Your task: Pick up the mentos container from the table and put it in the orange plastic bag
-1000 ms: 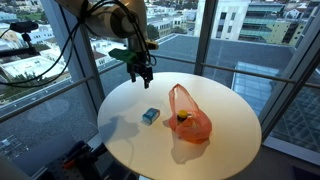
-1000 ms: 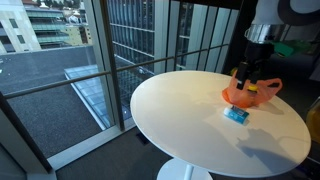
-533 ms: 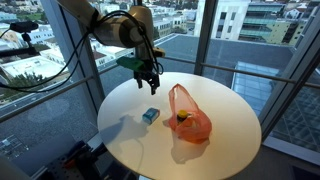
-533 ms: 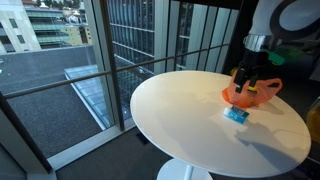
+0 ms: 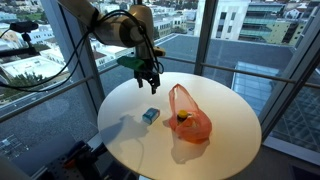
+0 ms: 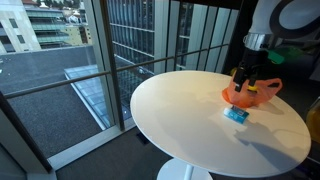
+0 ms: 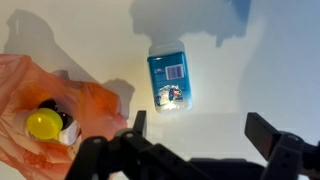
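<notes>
The blue mentos container (image 5: 150, 116) lies flat on the round white table (image 5: 220, 145); it also shows in the other exterior view (image 6: 236, 114) and in the wrist view (image 7: 171, 79). The orange plastic bag (image 5: 188, 117) lies beside it, with a yellow-capped item (image 7: 44, 123) inside; the bag also shows in an exterior view (image 6: 251, 93). My gripper (image 5: 148, 80) hangs open and empty above the table, over the container; in the wrist view the fingers (image 7: 198, 130) straddle bare table just below the container.
The table stands by floor-to-ceiling windows with a dark railing (image 6: 150, 60). The table edge (image 6: 150, 120) drops off all around. City buildings lie outside the glass.
Over the last second the gripper came down and shifted slightly toward the container. Container and bag have not moved.
</notes>
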